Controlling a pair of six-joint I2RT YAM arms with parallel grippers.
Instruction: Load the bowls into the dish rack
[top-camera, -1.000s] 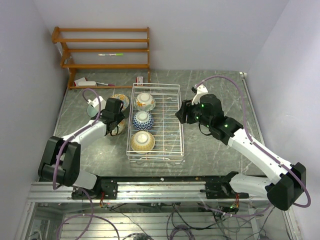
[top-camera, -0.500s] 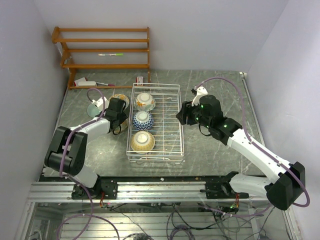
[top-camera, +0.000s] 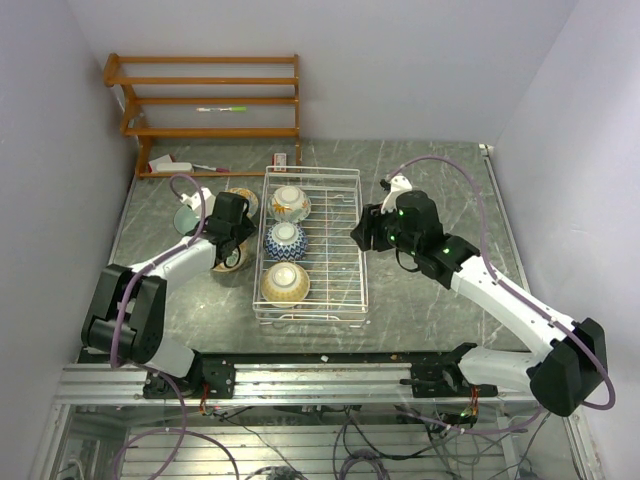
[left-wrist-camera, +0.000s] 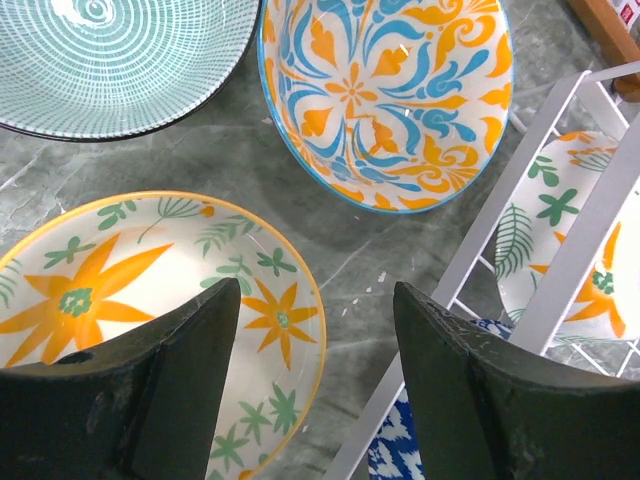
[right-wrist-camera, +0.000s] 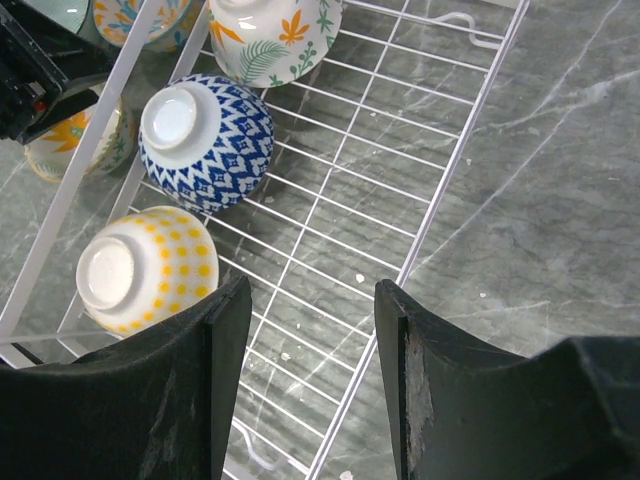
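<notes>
The white wire dish rack (top-camera: 345, 215) holds three upturned bowls: a leaf-patterned one (top-camera: 289, 203), a blue-and-white one (top-camera: 285, 240) and a yellow-dotted one (top-camera: 285, 283). Left of the rack on the table sit a teal bowl (left-wrist-camera: 120, 60), a blue-and-orange bowl (left-wrist-camera: 390, 100) and an orange-flower bowl (left-wrist-camera: 150, 300). My left gripper (left-wrist-camera: 318, 300) hangs open above the orange-flower bowl's rim, next to the rack rail (left-wrist-camera: 520, 230), holding nothing. My right gripper (right-wrist-camera: 312, 300) is open and empty above the rack's right side (right-wrist-camera: 440, 210).
A wooden shelf (top-camera: 205, 100) stands against the back wall at the left, with small items (top-camera: 170, 163) on the table behind its bottom rail. Walls close in on both sides of the table. The left arm's gripper body (right-wrist-camera: 40, 70) shows in the right wrist view.
The left arm's elbow and wrist shifted slightly beside the rack. The right gripper dipped a little. No bowl has moved.
</notes>
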